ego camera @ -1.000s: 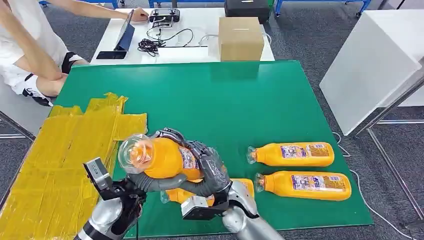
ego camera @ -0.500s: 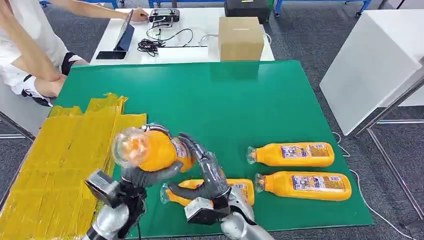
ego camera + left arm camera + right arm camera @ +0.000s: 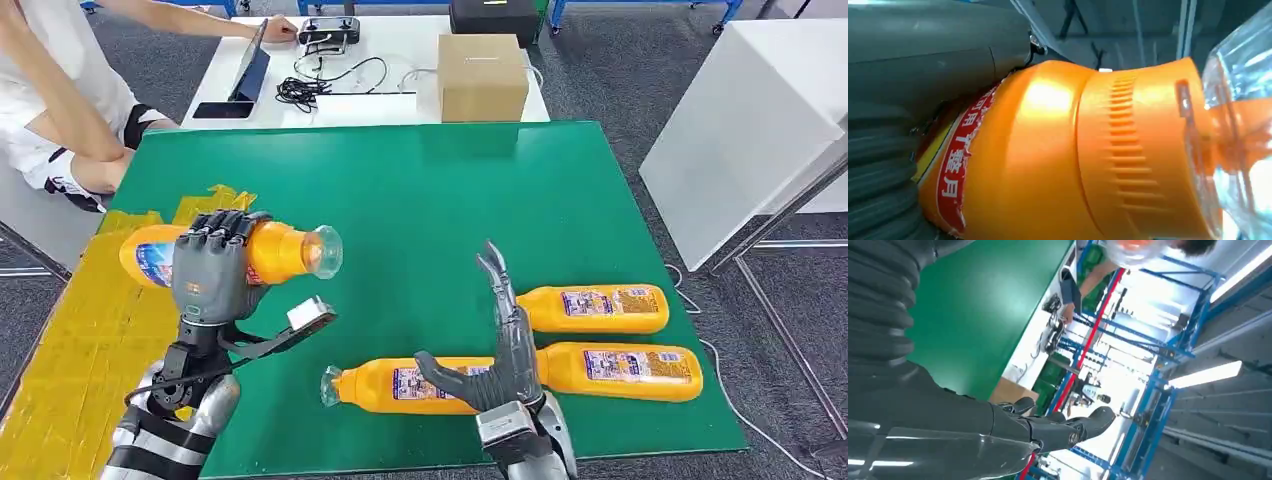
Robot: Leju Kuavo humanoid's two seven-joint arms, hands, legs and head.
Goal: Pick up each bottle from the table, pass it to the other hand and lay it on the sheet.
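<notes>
My left hand [image 3: 208, 268] grips an orange bottle [image 3: 272, 251] around its middle, held level above the left side of the green table, its clear cap pointing right. The left wrist view has the same bottle [image 3: 1073, 155] close up against my left hand [image 3: 903, 125]. My right hand [image 3: 498, 345] stands open with fingers straight, above the near middle of the table, holding nothing; the right wrist view has that hand [image 3: 1048, 427] empty too. Three more orange bottles lie on the table: one [image 3: 395, 383] near the front edge, two [image 3: 590, 308] [image 3: 620, 371] at the right.
A yellow sheet [image 3: 90, 340] covers the table's left part. Behind the green table [image 3: 420, 200] stands a white table with a cardboard box [image 3: 481, 77], cables and a tablet. A person [image 3: 50, 100] sits at the far left. A white cabinet [image 3: 745, 120] stands right.
The right hand let go of the bottle and drew back right, fingers opening. The left hand carried the bottle left toward the yellow sheet, turning it level.
</notes>
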